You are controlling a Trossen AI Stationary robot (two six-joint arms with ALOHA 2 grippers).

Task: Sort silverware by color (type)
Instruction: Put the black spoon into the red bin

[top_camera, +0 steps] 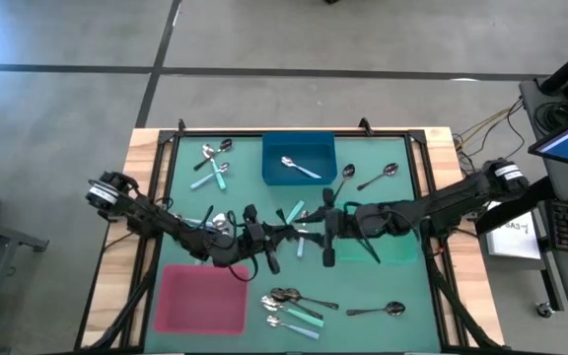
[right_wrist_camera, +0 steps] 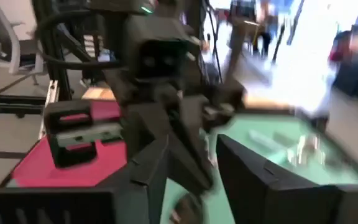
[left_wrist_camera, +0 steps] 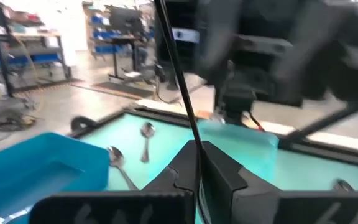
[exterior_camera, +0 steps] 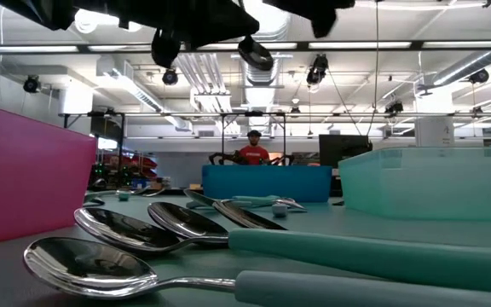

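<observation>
Above the middle of the table my left gripper (top_camera: pixel 286 235) is shut on a dark-handled spoon (left_wrist_camera: pixel 178 74), whose thin handle rises out of the fingers. My right gripper (right_wrist_camera: pixel 191 171) faces it from the table's right. It is open, with its fingers standing on either side of the left gripper's tip. The spoon's bowl hangs below the left gripper's fingers. Other silverware lies flat on the mat: teal-handled and silver spoons near the front edge (top_camera: pixel 299 306), a group at the far left (top_camera: pixel 213 166), and two at the far right (top_camera: pixel 378 177). One light-blue-handled spoon (top_camera: pixel 301 168) lies in the blue tray. My left gripper pinches the spoon's thin dark handle (left_wrist_camera: pixel 197 149) between its two fingers. The fingers lie level, come from the table's left and cross the handle. The handle stands tilted above them, clear of the table. My right gripper: I cannot tell whether it touches the spoon.
The blue tray (top_camera: pixel 272 176) stands at the far middle, the pink tray (top_camera: pixel 200 296) at the near left and the green tray (top_camera: pixel 394 252) under my right arm. Loose teal spoons (top_camera: pixel 295 212) lie just below the two grippers. A person in red (exterior_camera: pixel 254 154) stands beyond the table.
</observation>
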